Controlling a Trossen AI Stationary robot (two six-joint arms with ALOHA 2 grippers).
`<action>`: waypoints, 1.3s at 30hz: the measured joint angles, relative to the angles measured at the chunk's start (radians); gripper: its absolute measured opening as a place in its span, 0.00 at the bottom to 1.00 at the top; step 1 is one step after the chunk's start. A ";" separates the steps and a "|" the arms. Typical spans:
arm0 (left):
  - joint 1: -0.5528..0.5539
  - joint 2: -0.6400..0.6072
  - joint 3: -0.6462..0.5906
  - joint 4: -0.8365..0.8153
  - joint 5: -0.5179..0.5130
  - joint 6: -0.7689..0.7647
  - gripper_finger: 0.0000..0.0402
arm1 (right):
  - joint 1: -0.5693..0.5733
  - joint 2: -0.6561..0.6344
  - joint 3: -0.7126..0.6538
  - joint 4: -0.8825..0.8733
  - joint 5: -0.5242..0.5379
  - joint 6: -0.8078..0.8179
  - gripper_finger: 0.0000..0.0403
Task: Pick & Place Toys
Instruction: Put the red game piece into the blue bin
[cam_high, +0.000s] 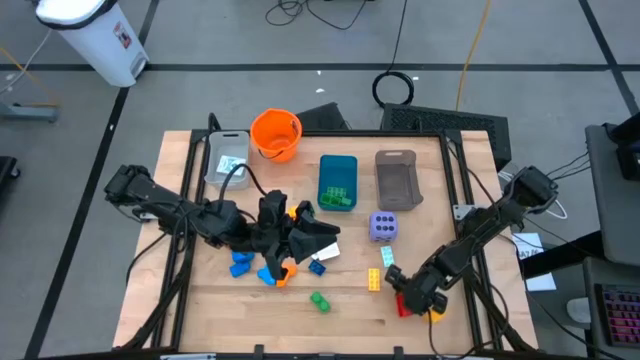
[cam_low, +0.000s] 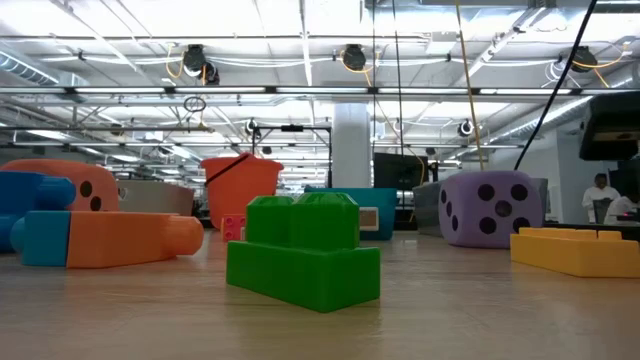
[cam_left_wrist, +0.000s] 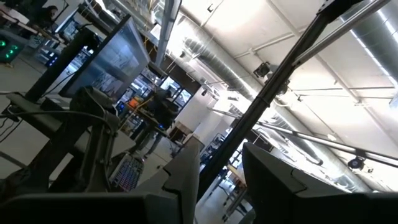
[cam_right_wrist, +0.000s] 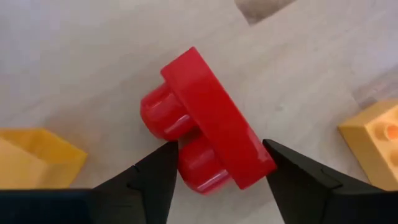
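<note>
A red brick (cam_right_wrist: 208, 124) lies on its side on the table near the front right, and my right gripper (cam_high: 410, 297) is down over it, closing on it. My left gripper (cam_high: 318, 238) is held up over the table's middle, tipped upward, with a narrow bare gap between its fingers (cam_left_wrist: 221, 180). Around it lie blue bricks (cam_high: 241, 264), a white card (cam_high: 326, 253) and an orange die (cam_high: 299, 211). A green brick (cam_low: 303, 262) lies near the front edge. The yellow brick (cam_high: 374, 279) and purple die (cam_high: 383, 227) sit right of centre. My right gripper has the red brick between its two fingers. One fingertip (cam_right_wrist: 163, 163) is by a stud (cam_right_wrist: 186, 158), the other (cam_right_wrist: 281, 163) by the brick's flat underside (cam_right_wrist: 258, 163). The fingers slant down from the table's far right. The brick rests on the table on its side.
At the back stand an orange bucket (cam_high: 276, 135), a clear tray (cam_high: 228, 158), a teal tray (cam_high: 338, 182) holding a green brick, and a brown tray (cam_high: 396, 180). Yellow bricks (cam_right_wrist: 37, 155) (cam_right_wrist: 376, 140) lie close on both sides of the red brick.
</note>
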 joint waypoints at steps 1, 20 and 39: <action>0.000 0.000 0.000 0.000 0.000 0.000 0.32 | 0.000 0.004 0.000 0.012 -0.009 0.011 0.53; 0.008 0.000 0.000 -0.024 0.000 0.015 0.32 | -0.015 -0.123 0.000 0.024 0.202 0.179 0.48; 0.112 -0.006 0.000 -0.066 -0.043 0.161 0.32 | -0.276 -0.635 0.023 0.133 0.443 0.289 0.48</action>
